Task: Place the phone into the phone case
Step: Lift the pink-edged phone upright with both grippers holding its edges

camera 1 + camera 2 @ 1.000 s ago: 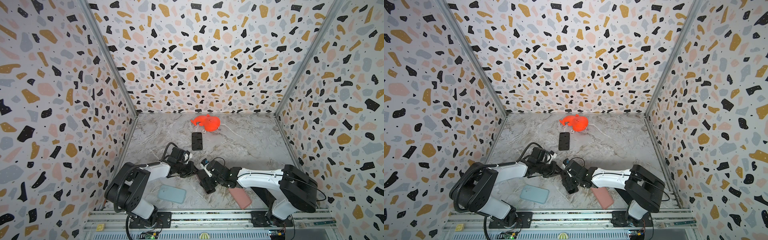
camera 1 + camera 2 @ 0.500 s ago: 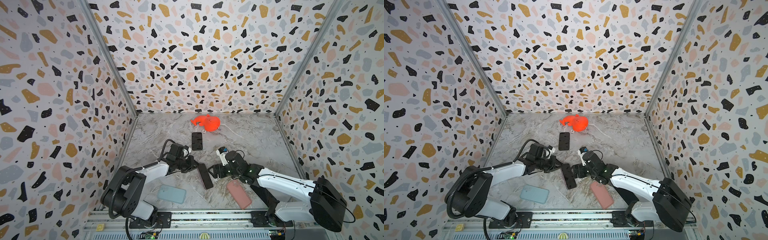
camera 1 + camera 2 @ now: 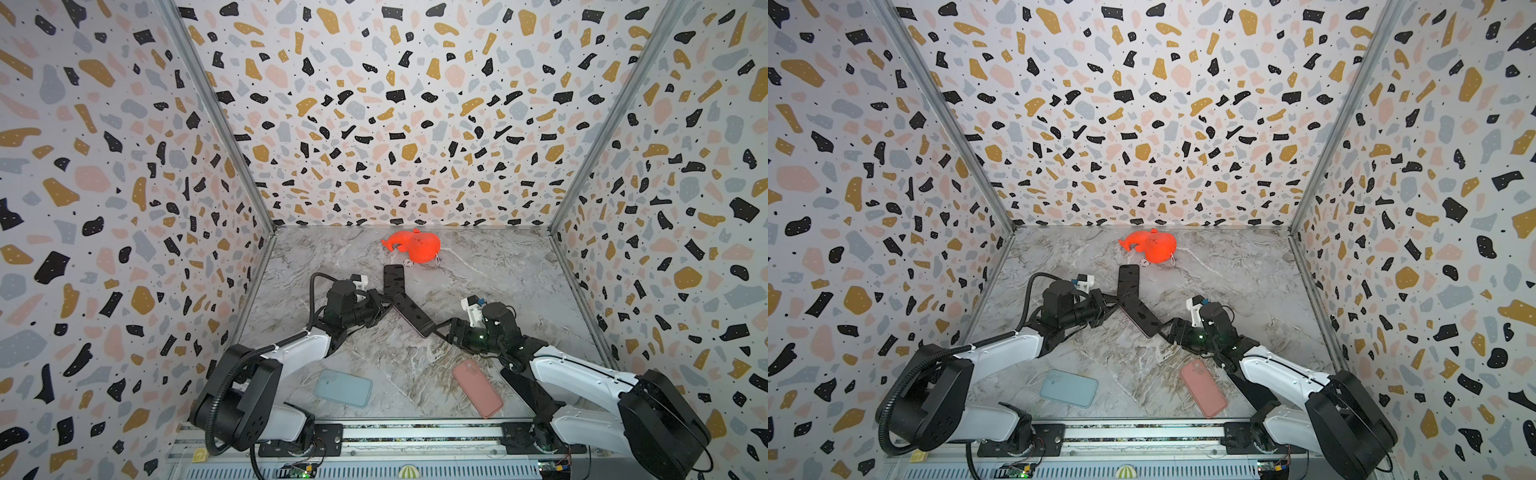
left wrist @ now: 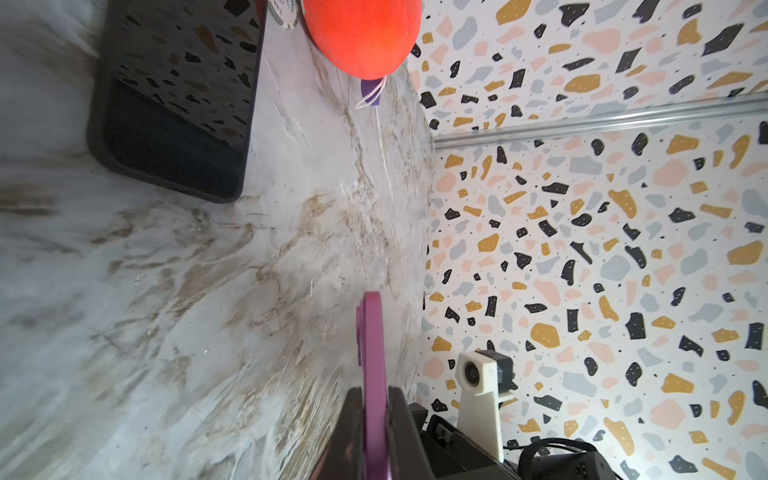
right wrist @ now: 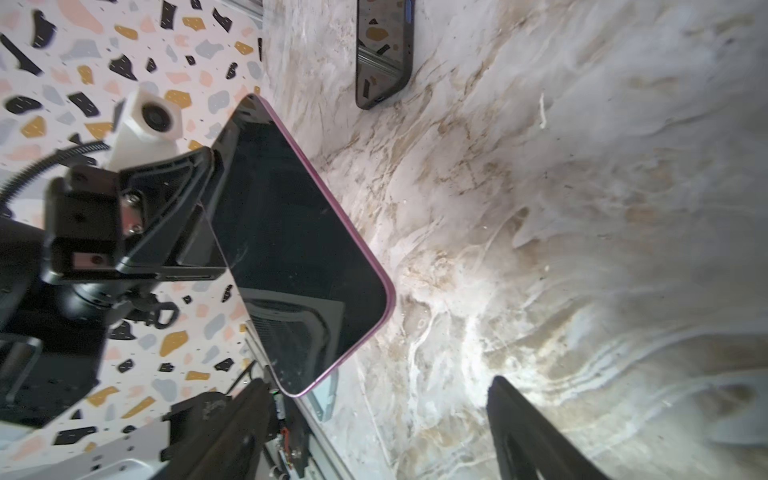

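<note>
Cases nearest the front rail point(image 3: 415, 434), both flat on the worktop point(image 3: 498, 286): blue case point(image 3: 343, 387) on the left, pink case point(image 3: 477, 387) on the right. No handset seen in either. Intended one of the two: cannot tell.

Step in hand, by judgement: carrying the phone point(image 3: 411, 313) through the air, perhaps passing it between arms; fitting not yet begun. Calls next for bringing it down toward a case, levelling it above the opening, matching corners to the rim, then pressing down evenly. Probably wants the right claw point(image 3: 439, 333) to pin the case or take the loose end first. Thin hold on one end only: slip likely under a hasty tilt.

Farther in, mid-worktop: phone itself, dark glass with purple rim, raised and slanting. On its far end, left claw point(image 3: 388, 302) pinched tight. Just beside the near, lower end, right claw spread wide, clamping nothing; contact with that corner: cannot tell.

Beyond: black phone point(image 3: 394, 277) flat on the worktop, just behind the left claw. Farthest, by the back wall point(image 3: 395, 124): red toy point(image 3: 415, 246), well apart from both claws.
</note>
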{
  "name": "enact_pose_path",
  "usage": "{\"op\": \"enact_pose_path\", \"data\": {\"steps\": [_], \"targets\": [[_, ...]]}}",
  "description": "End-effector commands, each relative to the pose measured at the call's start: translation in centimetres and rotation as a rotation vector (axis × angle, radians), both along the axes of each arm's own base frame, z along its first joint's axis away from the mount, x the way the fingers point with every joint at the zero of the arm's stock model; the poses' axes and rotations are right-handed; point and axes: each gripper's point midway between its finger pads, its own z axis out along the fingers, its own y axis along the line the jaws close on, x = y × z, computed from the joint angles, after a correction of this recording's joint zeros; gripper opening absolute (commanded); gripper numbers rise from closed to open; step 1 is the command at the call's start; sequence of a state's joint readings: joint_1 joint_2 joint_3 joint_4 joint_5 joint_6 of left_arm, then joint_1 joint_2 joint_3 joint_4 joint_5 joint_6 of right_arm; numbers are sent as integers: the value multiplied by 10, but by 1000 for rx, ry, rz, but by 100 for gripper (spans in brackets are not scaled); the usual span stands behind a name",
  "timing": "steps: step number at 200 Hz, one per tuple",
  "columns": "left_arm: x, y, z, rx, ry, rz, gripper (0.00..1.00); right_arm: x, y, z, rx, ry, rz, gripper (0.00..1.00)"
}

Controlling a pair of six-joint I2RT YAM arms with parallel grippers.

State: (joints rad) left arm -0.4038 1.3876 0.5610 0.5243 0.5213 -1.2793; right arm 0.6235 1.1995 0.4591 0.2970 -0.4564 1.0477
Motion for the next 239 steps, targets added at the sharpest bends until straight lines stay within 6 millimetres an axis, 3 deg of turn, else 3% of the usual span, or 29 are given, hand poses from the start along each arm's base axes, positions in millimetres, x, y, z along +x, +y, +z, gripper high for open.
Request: {"op": "enact_pose_path", "data": {"steps": [1,28,72,138,197,239], "targets": [[13,3,49,-136,-122,63,0,1,17,29,168,25,25,83],[11,7,52,-159,-133,92,0,4,22,44,298,34,7,80],[7,9,53,-192,-137,102,0,16,30,52,350,31,-8,74],[6,9,48,-210,-128,100,0,38,36,74,497,12,-20,48],[4,9,34,-181,-104,93,0,40,30,75,503,2,-42,25],[3,9,29,-134,-98,85,0,42,29,78,511,-4,-40,17]]}}
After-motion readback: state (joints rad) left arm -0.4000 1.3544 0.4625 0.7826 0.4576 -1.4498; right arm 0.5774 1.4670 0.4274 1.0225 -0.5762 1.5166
